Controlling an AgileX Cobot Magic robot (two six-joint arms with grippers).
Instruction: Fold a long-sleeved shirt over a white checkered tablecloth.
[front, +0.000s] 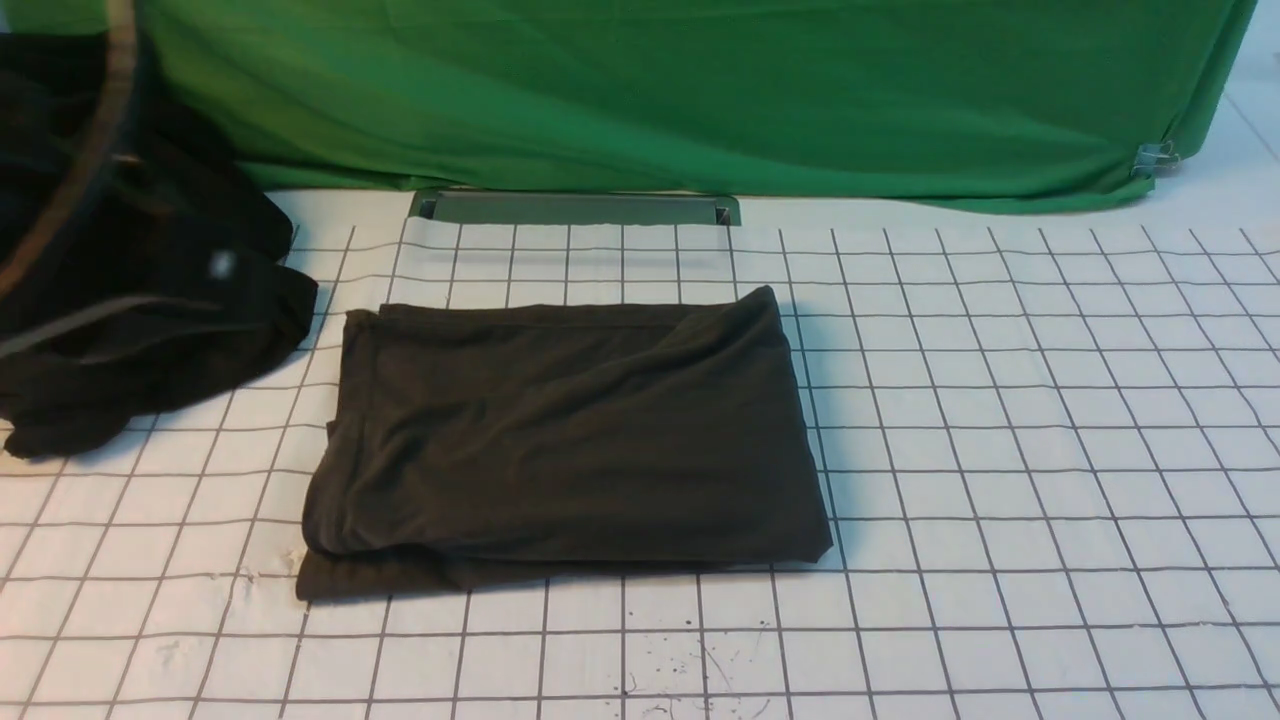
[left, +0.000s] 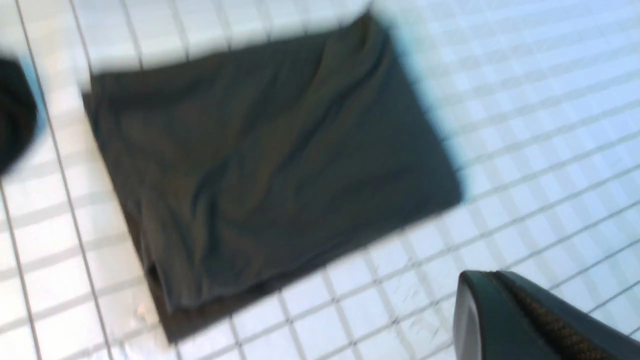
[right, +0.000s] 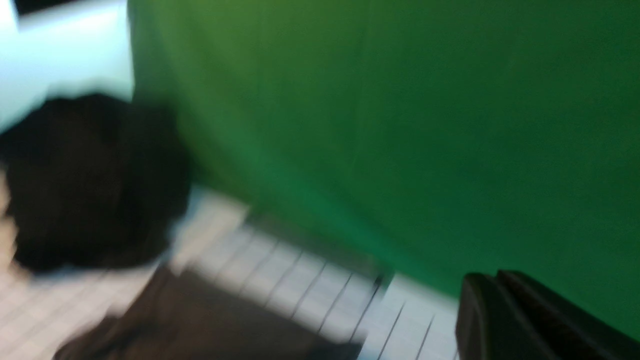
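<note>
The dark shirt (front: 590, 440) lies on the white checkered tablecloth (front: 1040, 400), folded down into a broad, low bundle, and everything else I see I can place by it. Its top layer has soft creases running slantwise across it, and the far right corner comes up to a small peak. Along the near left side the layers don't quite line up: a lower layer sticks out from under the top one, toward me. No print or label shows on the side facing up.

To the left of the shirt there's a heap of blacker cloth (front: 200, 330), piled up higher than the shirt and set just beside it with a strip of checkered cloth between them. In front of part of that heap, nearer to me, some blurred curved thing (front: 85, 170) crosses my view; I can't tell what it is.

Beyond the shirt a green cloth (front: 700, 90) hangs across the back, with a clip (front: 1157, 158) on its lower edge, well off to the shirt's far right. Straight behind the shirt, a dark green flat piece (front: 580, 209) peeks out below the hanging cloth.

Nearer than the shirt, the tablecloth carries a few dark specks and scribbles (front: 715, 665).

The left gripper (left: 495, 315) has its fingers closed and is apart from the shirt. The right gripper (right: 500, 315) has its fingers closed too, with no cloth between them.
</note>
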